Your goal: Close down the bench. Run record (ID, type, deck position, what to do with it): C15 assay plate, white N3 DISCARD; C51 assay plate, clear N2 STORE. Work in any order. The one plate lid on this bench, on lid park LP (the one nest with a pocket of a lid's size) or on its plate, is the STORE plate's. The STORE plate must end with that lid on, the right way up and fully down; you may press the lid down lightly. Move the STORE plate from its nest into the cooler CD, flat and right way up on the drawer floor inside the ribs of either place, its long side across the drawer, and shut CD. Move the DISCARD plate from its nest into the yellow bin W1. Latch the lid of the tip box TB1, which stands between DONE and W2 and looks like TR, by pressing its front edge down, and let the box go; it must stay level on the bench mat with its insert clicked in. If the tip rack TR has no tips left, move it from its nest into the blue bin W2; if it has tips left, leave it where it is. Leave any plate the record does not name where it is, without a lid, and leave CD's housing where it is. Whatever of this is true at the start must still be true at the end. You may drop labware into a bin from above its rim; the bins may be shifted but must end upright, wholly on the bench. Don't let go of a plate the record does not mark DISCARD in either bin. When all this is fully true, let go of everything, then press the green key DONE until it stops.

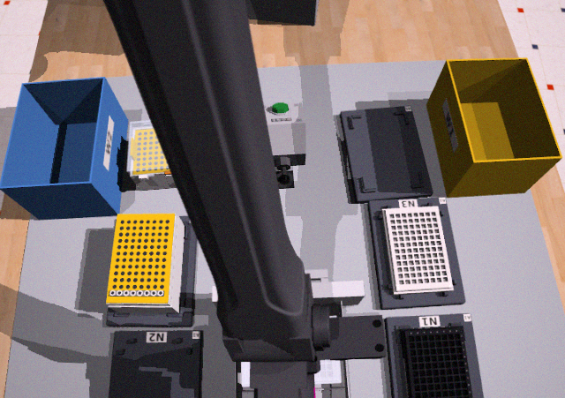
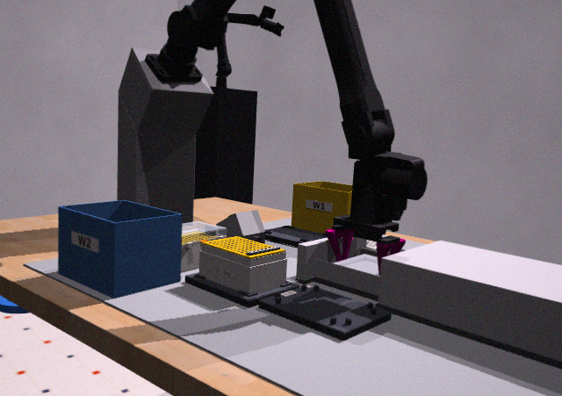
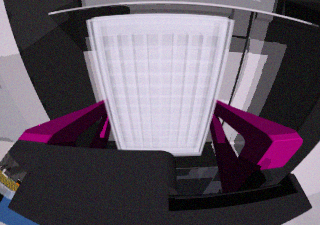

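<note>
My gripper (image 3: 160,103) is shut on the long sides of the lidded clear plate (image 3: 160,81). In the exterior view the magenta fingers (image 2: 365,247) hold it low in the open drawer of the white cooler CD (image 2: 471,283); I cannot tell whether it rests on the floor. Nest N2 (image 1: 154,366) is empty, and so is lid park LP (image 1: 385,154). The white plate (image 1: 418,248) sits in N3. Tip rack TR (image 1: 141,257) shows one row of tips at its near edge. Tip box TB1 (image 1: 148,152) stands beside the blue bin W2 (image 1: 59,147).
The yellow bin W1 (image 1: 494,124) stands upright at the far right. A black plate (image 1: 435,362) sits in N1. The green key DONE (image 1: 279,107) is on its grey block mid-bench. My arm hides much of the bench middle in the top view.
</note>
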Available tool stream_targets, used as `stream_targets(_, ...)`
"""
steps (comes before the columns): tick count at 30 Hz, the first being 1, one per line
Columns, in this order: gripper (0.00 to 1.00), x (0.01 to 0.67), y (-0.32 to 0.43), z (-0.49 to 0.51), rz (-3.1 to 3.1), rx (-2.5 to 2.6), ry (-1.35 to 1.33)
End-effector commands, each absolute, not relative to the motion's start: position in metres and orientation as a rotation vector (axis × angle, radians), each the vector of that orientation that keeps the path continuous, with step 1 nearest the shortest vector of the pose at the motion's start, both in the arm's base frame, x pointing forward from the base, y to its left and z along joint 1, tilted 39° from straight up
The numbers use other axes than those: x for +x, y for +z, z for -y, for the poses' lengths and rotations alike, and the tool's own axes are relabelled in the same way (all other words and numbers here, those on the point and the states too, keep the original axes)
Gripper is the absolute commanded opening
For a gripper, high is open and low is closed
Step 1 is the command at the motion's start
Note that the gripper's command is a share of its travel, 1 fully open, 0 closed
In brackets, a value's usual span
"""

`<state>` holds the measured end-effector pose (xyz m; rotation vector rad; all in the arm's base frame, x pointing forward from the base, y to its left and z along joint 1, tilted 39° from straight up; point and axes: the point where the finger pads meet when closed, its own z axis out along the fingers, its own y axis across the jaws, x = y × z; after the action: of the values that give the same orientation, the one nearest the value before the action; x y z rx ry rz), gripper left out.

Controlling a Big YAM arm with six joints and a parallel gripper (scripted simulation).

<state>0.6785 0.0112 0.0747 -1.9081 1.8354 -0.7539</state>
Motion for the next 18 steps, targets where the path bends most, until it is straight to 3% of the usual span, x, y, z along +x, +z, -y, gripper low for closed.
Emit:
stream_targets(1, 0.0, 0.6943, 0.0897, -0.007, -1.808, -1.889, -0.785)
stream_targets(18, 0.0, 0.6971, 0.0853, -0.0044, -1.817, -1.894, -0.778)
